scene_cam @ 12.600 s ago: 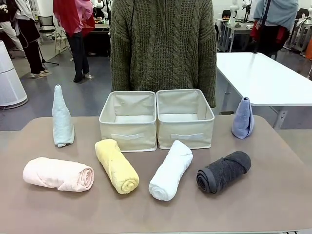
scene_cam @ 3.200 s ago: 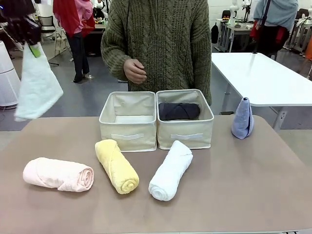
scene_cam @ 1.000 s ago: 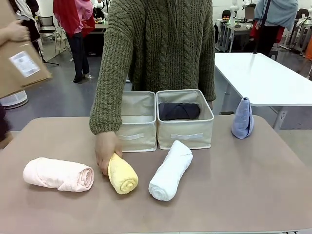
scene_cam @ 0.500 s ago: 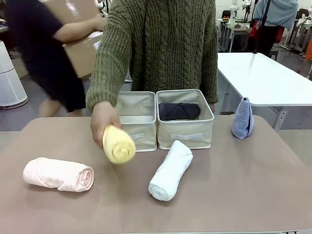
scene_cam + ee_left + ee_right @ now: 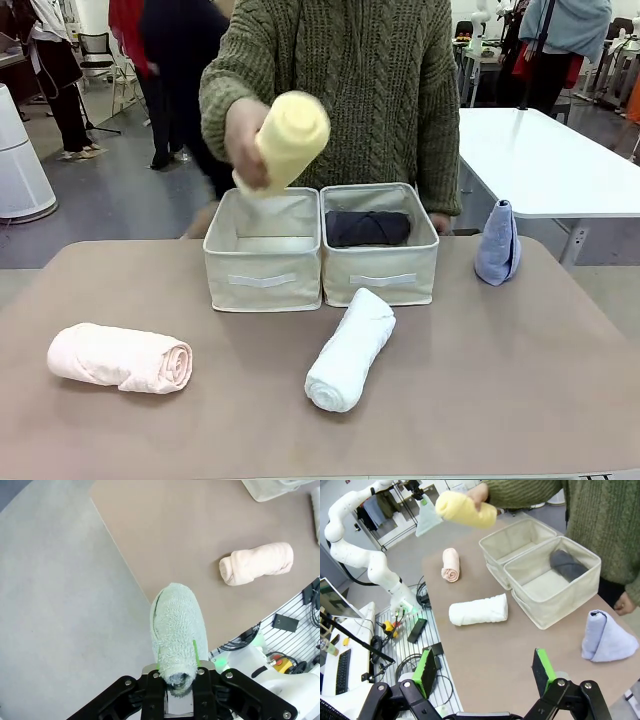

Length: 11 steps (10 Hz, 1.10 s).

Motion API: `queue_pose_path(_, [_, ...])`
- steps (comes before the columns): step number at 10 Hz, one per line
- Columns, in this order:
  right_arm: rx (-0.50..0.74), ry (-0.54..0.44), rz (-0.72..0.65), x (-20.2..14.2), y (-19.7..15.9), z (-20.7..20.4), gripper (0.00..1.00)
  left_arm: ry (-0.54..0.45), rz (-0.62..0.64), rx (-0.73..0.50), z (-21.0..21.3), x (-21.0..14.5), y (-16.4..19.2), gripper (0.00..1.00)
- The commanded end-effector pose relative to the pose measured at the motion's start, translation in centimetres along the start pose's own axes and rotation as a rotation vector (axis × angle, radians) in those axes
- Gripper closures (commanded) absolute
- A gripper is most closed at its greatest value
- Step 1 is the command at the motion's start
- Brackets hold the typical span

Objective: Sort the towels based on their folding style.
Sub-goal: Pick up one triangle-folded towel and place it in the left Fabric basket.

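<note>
A person's hand holds the yellow rolled towel [image 5: 290,135] in the air above the left bin [image 5: 263,282]. The dark grey roll [image 5: 367,227] lies in the right bin [image 5: 380,284]. On the table lie the white roll [image 5: 350,350] and the pink roll [image 5: 120,357]; the lavender cone [image 5: 498,243] stands at the far right. My left gripper [image 5: 177,674] is shut on the pale teal towel [image 5: 177,627], held high off the table's left edge. My right gripper [image 5: 484,672] is open and holds nothing, above the table's near right side.
The two beige bins stand side by side at the table's middle back, with the person right behind them. In the right wrist view the left arm [image 5: 375,572] rises beyond the table. Cables and a grating [image 5: 420,630] lie past the table's edge.
The person picked the yellow roll up off the table and raised it to above the left bin. Passers-by moved behind. The white, pink and lavender towels stayed put.
</note>
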State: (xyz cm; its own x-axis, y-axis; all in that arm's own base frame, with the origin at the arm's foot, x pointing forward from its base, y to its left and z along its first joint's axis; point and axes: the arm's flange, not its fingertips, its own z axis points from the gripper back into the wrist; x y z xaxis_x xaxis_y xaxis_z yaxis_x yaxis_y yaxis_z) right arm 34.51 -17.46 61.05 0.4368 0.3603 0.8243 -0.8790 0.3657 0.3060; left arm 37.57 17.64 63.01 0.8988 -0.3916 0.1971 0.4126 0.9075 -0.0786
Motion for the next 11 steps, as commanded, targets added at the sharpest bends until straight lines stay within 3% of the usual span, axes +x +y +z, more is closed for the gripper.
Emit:
queue_pose_path(1, [0.01, -0.027, 0.017, 0.1, -0.1, 0.0, 0.0, 0.01, -0.127, 0.051, 1.2, 3.7, -2.1, 0.83])
queue_pose_path(5, [0.01, -0.027, 0.017, 0.1, -0.1, 0.0, 0.0, 0.033, -0.419, 0.062, 2.2, 17.6, -11.9, 0.83])
queue_pose_path(7, [0.01, -0.027, 0.017, 0.1, -0.1, 0.0, 0.0, 0.056, -0.45, 0.04, 0.7, 19.7, -14.1, 0.83])
queue_pose_path(11, [0.01, -0.027, 0.017, 0.1, -0.1, 0.0, 0.0, 0.04, -0.46, 0.055, -0.1, 19.9, -15.4, 0.83])
